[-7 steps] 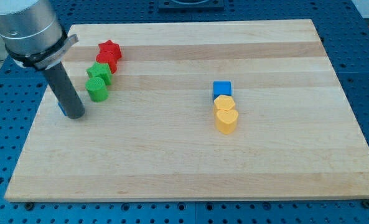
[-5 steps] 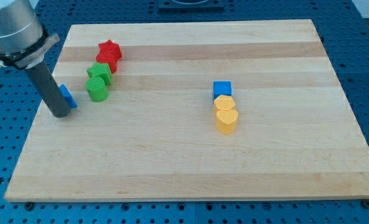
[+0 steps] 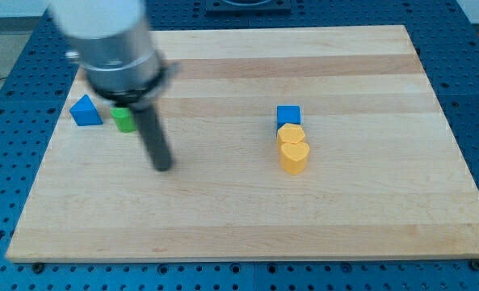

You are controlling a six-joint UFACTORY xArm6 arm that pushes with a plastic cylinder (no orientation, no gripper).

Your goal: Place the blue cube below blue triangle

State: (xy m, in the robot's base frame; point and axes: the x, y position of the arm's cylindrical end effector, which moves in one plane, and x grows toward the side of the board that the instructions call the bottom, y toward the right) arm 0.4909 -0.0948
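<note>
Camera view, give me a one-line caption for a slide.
My tip sits between the blue triangle at left and the blue cube, which touches one yellow block.

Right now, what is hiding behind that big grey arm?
Behind the arm only part of a green block peeks out. Anything else there is covered. The blue triangle sits uncovered beside it; my tip touches no block.

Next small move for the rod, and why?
Probably slide my tip toward the view's right, around to the far right side of the blue cube. The cube sits mid-board touching one yellow block, while the blue triangle is at the left edge; pushing leftward needs that side.
</note>
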